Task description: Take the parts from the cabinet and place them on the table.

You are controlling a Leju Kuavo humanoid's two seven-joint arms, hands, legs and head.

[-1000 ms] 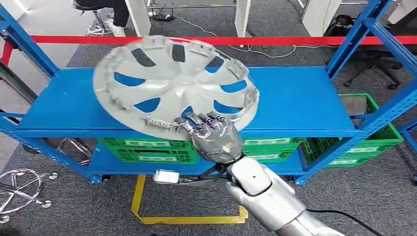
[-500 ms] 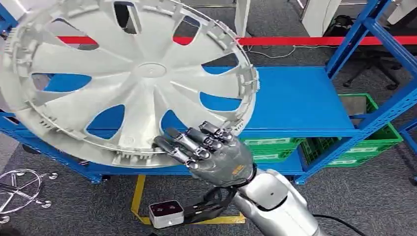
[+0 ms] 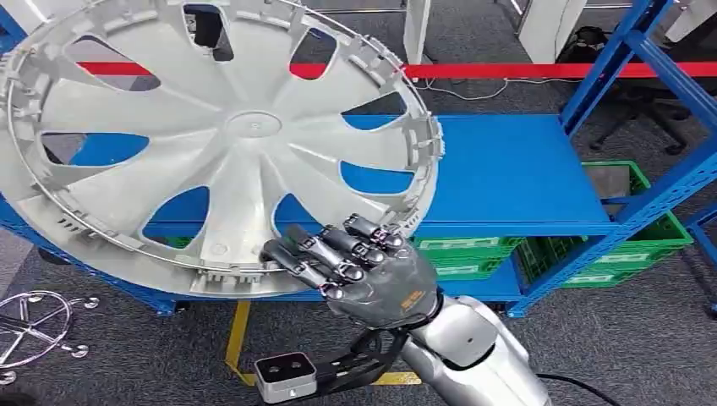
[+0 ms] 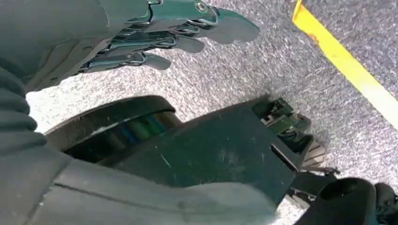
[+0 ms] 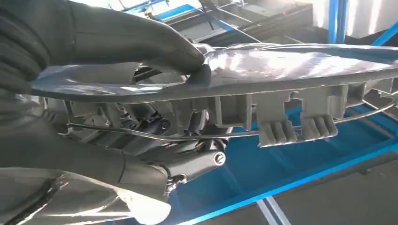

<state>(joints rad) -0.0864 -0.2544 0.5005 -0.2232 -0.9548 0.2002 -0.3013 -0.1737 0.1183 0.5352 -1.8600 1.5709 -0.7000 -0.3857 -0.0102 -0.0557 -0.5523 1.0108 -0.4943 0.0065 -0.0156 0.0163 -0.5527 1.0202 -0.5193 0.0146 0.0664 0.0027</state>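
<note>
Head view: hubcap (image 3: 228, 135) cut off left

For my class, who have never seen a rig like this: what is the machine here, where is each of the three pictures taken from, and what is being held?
This is a two-legged humanoid robot with silver arms and many-fingered hands. The head view looks forward and down from high on its body. There its right hand grips the lower rim of a large silver wheel cover, lifted above a blue shelf with green crates beneath. The right wrist view sits just behind that hand, showing the thumb pressed on the rim. The left wrist view shows the left hand, holding nothing, over grey carpet with yellow tape.
</note>
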